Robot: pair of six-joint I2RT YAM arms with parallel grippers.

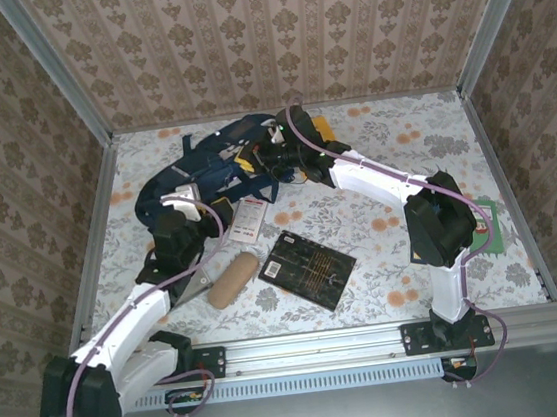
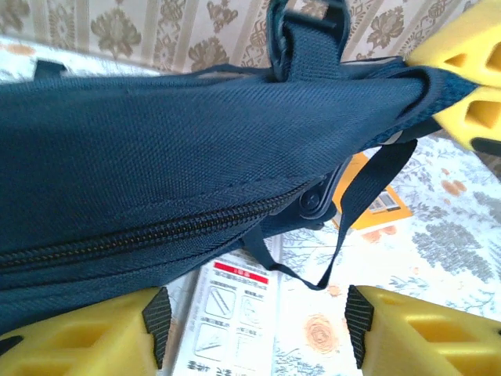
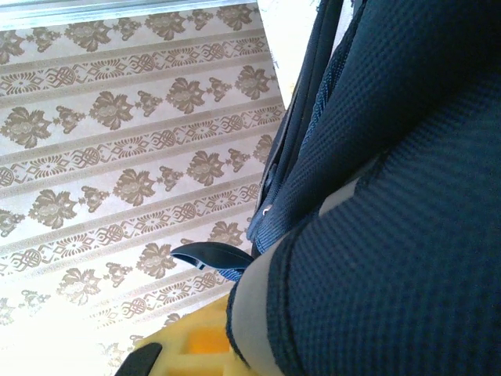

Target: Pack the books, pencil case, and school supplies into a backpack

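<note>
The navy backpack (image 1: pixel 208 166) lies at the back left of the table. My right gripper (image 1: pixel 273 159) is shut on its fabric; its yellow fingers (image 2: pixel 462 55) pinch the top edge, and the fabric (image 3: pixel 391 196) hides the fingertips in the right wrist view. My left gripper (image 2: pixel 254 325) stands open just in front of the backpack (image 2: pixel 156 157), over the white packet with red print (image 2: pixel 227 309). The tan pencil case (image 1: pixel 231 279) and a black book (image 1: pixel 311 268) lie nearer the front. An orange book (image 2: pixel 368 200) peeks from behind the backpack.
A green book (image 1: pixel 489 227) lies at the right, partly under the right arm. A grey flat angular piece (image 1: pixel 195 282) sits beside the pencil case. A loose strap (image 2: pixel 352 219) hangs from the backpack. Patterned walls enclose the table on three sides.
</note>
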